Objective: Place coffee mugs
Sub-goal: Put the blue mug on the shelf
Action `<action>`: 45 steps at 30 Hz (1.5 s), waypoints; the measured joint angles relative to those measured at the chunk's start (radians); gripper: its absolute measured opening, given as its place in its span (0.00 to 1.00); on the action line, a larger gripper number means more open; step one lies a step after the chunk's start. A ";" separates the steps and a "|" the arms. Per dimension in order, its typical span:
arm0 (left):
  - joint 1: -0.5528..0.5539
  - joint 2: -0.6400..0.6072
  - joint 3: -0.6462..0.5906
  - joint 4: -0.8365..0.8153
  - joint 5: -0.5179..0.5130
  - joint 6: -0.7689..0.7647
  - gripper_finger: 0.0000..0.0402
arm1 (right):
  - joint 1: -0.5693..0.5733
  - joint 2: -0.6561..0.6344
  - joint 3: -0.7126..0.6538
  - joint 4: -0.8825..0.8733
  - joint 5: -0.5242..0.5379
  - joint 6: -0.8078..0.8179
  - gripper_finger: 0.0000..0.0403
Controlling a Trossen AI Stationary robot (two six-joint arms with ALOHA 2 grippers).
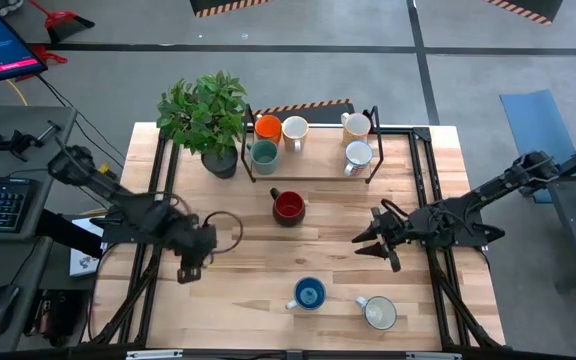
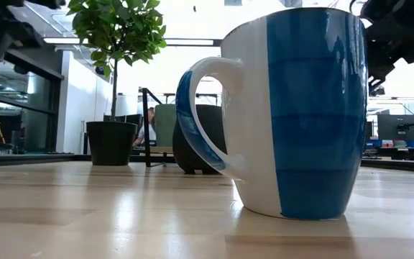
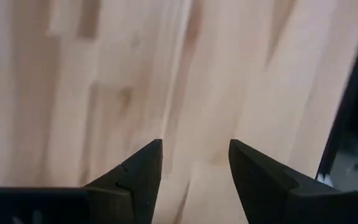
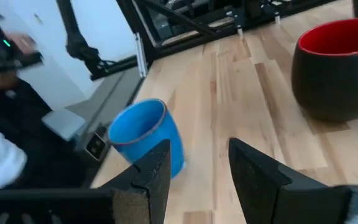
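Both arms hang over the wooden table (image 1: 298,250) with nothing in them. The left gripper (image 1: 189,268) sits near the table's left edge, fingers (image 3: 143,171) spread apart over bare boards. The right gripper (image 1: 366,243) is toward the right edge, its fingers (image 4: 157,168) likewise parted and empty, pointing in at the middle of the table.

Eight mugs are in sight. Near the front edge stand the blue mug (image 1: 309,293) and, just to its right, a pale grey mug (image 1: 379,313). The red mug (image 1: 288,207), dark outside and red within, stands about mid-table, just in front of a black wire rack (image 1: 308,178) along the back edge. Inside the rack's frame are the orange mug (image 1: 267,127), a cream mug (image 1: 295,129) beside it, the teal-green mug (image 1: 264,153) toward the left end, and two white mugs (image 1: 357,126) at the right end, one in front of the other.

A potted plant (image 1: 208,115) stands at the rack's left end, near the back left corner
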 joint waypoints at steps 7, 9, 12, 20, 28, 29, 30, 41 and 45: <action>-0.083 -0.098 -0.200 0.330 -0.110 0.012 0.43 | -0.114 0.048 0.143 -0.143 -0.136 -0.003 0.35; -0.082 -0.099 -0.220 0.333 -0.116 0.015 0.43 | -0.138 0.096 0.206 -0.205 -0.183 -0.035 0.35; -0.079 -0.099 -0.243 0.341 -0.135 0.016 0.43 | -0.162 0.195 0.304 -0.309 -0.244 -0.048 0.35; -0.079 -0.099 -0.256 0.391 -0.165 0.017 0.43 | -0.173 0.474 0.587 -0.554 -0.325 -0.098 0.35; -0.079 -0.099 -0.256 0.429 -0.190 0.039 0.43 | -0.135 0.721 0.883 -0.749 -0.315 -0.311 0.35; -0.079 -0.099 -0.256 0.434 -0.190 0.046 0.43 | -0.131 0.751 0.917 -0.760 -0.314 -0.348 0.35; -0.079 -0.099 -0.256 0.439 -0.191 0.052 0.43 | -0.129 0.779 0.945 -0.776 -0.314 -0.379 0.35; -0.079 -0.098 -0.256 0.466 -0.212 0.070 0.43 | -0.114 1.004 1.106 -0.846 -0.377 -0.422 0.35; -0.079 -0.098 -0.256 0.470 -0.212 0.070 0.43 | -0.095 1.034 1.113 -0.834 -0.376 -0.403 0.35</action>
